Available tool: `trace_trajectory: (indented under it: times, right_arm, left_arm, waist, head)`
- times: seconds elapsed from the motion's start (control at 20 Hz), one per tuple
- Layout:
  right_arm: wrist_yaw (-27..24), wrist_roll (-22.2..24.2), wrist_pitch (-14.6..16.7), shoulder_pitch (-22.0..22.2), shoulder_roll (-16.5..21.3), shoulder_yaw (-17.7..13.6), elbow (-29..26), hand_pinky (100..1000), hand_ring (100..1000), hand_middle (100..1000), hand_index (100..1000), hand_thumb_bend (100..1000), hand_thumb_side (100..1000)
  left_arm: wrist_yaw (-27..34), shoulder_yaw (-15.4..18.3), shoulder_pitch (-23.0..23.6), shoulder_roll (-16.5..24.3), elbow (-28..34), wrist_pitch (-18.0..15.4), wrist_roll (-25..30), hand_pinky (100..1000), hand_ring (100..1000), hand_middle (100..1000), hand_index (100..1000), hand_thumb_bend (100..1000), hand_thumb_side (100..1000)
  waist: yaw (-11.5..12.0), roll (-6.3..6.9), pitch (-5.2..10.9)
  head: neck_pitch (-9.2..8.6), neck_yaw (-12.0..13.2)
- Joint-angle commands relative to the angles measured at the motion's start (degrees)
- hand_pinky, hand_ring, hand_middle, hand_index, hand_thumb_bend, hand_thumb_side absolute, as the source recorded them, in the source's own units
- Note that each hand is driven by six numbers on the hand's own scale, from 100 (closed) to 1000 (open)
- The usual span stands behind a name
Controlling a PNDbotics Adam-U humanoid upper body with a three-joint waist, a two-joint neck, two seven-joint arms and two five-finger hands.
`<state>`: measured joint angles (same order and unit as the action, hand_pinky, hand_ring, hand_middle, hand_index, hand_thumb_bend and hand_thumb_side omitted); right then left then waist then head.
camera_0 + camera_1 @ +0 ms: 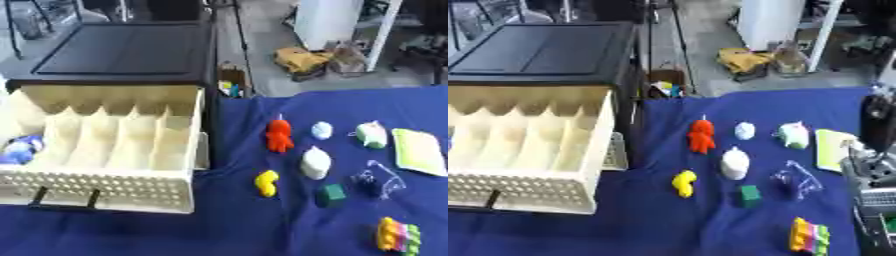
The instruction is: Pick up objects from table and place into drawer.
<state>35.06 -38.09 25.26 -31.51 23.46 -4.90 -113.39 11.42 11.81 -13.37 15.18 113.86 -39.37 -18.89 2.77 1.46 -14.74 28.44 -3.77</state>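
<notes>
The cream drawer (105, 192) stands pulled out of a black cabinet (122, 50) at the left, split by dividers into several lanes. A blue and white thing (19, 149) lies in its leftmost lane. On the blue cloth to the right lie a red figure (278, 136), a pale blue lump (321, 130), a white and green toy (372, 135), a white rounded thing (315, 163), a yellow piece (267, 183), a green cube (331, 195), a clear wrapper with something dark in it (378, 180) and a multicoloured block (398, 235). My right hand (874, 170) shows at the right edge, holding nothing.
A yellow-green flat pad (418, 151) lies at the cloth's right side. Behind the table, the floor holds a yellow bag (302, 59) and a white post (385, 30). Bare blue cloth (236, 230) stretches between the drawer front and the objects.
</notes>
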Motion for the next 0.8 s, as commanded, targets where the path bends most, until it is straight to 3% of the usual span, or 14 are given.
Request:
trace_trajectory:
  times: [0.05, 0.2, 0.55, 0.8]
  right_arm:
    - [-1.4, 2.7, -3.0, -1.1, 4.3, 0.3, -1.2, 626, 713, 686, 794, 228, 939]
    - [-2.0, 7.6, -7.8, -1.5, 8.2, 1.0, -1.2, 676, 760, 734, 825, 332, 990]
    - [-6.1, 23.8, -19.6, -3.0, 17.0, 4.1, -1.2, 728, 804, 778, 866, 495, 979]
    - [-7.7, 37.4, -24.7, -4.6, 21.6, 6.5, -1.2, 741, 823, 800, 890, 542, 957]
  left_arm:
    - [-0.7, 0.0, 0.0, 1.6, 0.7, 0.0, -0.3, 479, 641, 607, 813, 296, 980]
    - [-0.9, 0.0, 0.3, 1.7, 0.7, 0.1, -0.4, 480, 641, 607, 813, 296, 981]
    - [-1.3, 0.0, 1.3, 1.9, 0.7, 0.3, -0.6, 480, 642, 607, 813, 296, 983]
    - [-1.2, 0.1, 2.2, 2.1, 0.7, 0.3, -0.8, 481, 642, 608, 813, 296, 986]
  waist:
    - [-0.1, -0.10, 0.79]
    - [-0.3, -0.17, 1.04]
    - [-1.3, 0.08, 2.03]
    - [-1.5, 0.43, 3.20]
  head:
    - [1.37, 0.3]
    - [3.38, 0.6]
    - [7.95, 2.3]
    - [12.59, 3.7]
